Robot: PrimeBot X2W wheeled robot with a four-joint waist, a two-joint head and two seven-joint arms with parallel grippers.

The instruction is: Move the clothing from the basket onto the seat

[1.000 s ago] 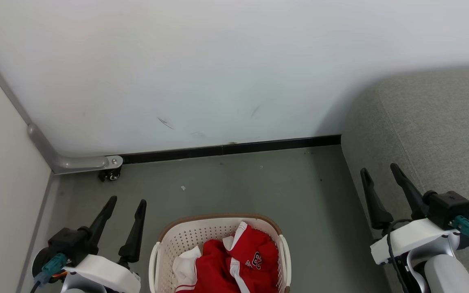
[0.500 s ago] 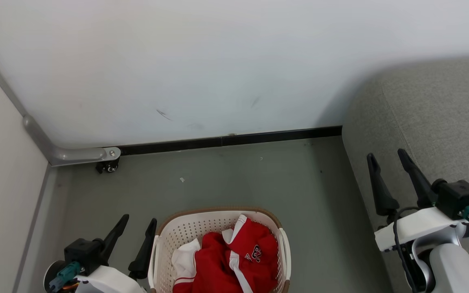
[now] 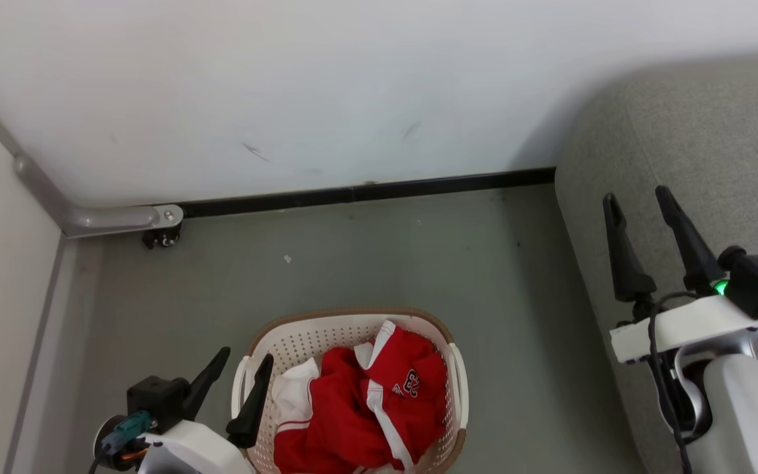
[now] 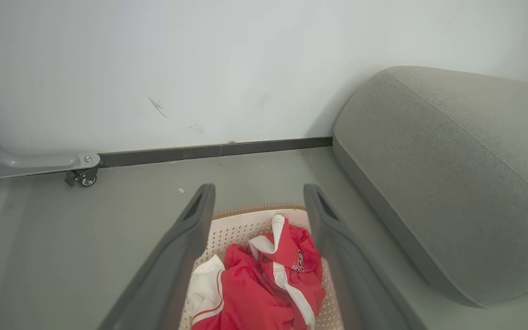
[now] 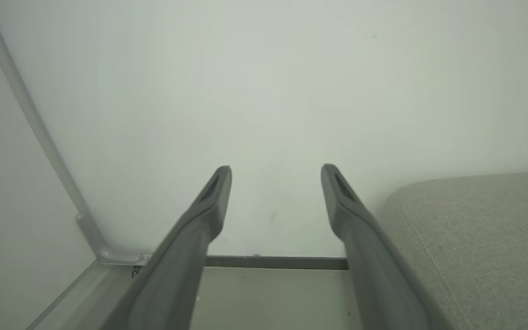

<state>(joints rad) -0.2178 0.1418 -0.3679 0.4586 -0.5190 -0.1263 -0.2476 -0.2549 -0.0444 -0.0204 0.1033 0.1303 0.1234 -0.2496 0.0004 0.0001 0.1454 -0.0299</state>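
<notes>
You had the clothing lying crumpled in the basket: red fabric with white panels, and a white emblem facing up on the top fold. The basket stood on the grey floor, its brown rim band showing along the far edge. The seat sat to the basket's right with a strip of floor between them, and no garment lay on the part of it you could see.

Your left fingers were spread wide with nothing between them. In the head view they hung at the basket's left side, the inner one crossing the rim by the handle; whether it touched the plastic could not be told. In the left wrist view they framed the basket and the red heap beyond.

Your right fingers were likewise fully apart and empty, held up in front of the seat's rounded end and pointing toward the wall.

A black baseboard ran along the foot of that wall. At the left corner, a grey metal bracket rested on a small caster.
</notes>
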